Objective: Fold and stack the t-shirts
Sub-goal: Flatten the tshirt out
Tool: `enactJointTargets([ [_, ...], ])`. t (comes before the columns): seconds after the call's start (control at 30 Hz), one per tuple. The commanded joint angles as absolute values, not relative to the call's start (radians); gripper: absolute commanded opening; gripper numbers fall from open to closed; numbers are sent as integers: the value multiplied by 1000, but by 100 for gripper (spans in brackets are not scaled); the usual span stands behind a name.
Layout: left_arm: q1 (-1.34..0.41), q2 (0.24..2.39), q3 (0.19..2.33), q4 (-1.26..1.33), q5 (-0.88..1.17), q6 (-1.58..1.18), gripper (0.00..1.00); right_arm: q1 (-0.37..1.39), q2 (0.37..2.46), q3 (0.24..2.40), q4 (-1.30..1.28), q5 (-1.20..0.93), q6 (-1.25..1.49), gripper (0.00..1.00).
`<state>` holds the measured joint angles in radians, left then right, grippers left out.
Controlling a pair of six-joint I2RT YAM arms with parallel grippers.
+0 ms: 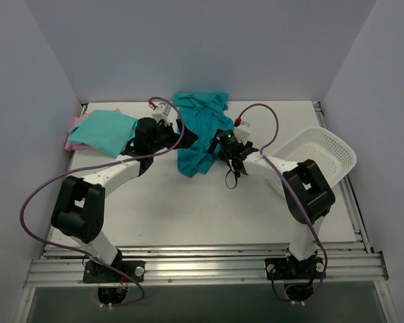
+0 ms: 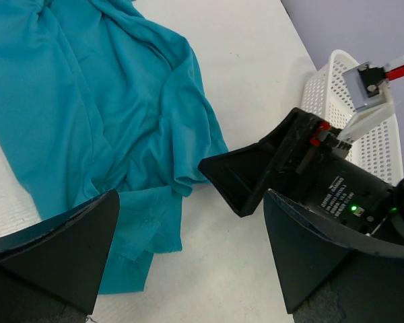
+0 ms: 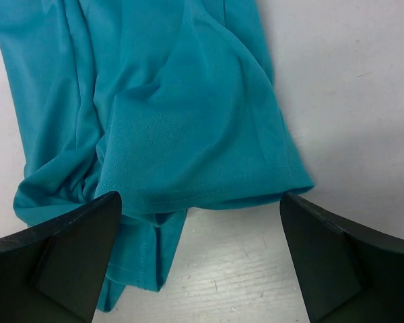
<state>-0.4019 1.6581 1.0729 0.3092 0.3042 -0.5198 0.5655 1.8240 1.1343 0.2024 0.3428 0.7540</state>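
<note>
Surveying the table, I find the mint-green tee lying folded flat on the pink tee at ten o'clock, with only an edge of the pink showing, so I judge two of the three shirts stacked. The teal tee lies crumpled and unfolded at twelve o'clock, well apart from that stack, and the white basket sits at three o'clock. My left gripper and right gripper hang over its near end, both spread wide and holding nothing; its fold is not yet begun.
</note>
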Motion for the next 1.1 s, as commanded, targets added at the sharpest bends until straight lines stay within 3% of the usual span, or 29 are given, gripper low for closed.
enactJointTargets([
  [0.0, -382, 1644, 1069, 408, 322, -523, 97, 572, 1844, 1201, 215, 353, 742, 100],
  [0.5, -367, 1684, 1052, 457, 357, -543, 98, 494, 1878, 1151, 161, 442, 758, 99],
  [0.8, -365, 1689, 1049, 462, 359, -546, 98, 485, 1936, 1146, 216, 390, 761, 92],
  [0.93, -365, 1697, 1051, 462, 359, -543, 98, 486, 1962, 1152, 229, 374, 759, 85],
  [1.0, -364, 1701, 1054, 462, 359, -543, 98, 486, 1962, 1147, 235, 368, 758, 76],
  [1.07, -365, 1709, 1057, 462, 359, -543, 98, 485, 1962, 1146, 245, 364, 753, 56],
])
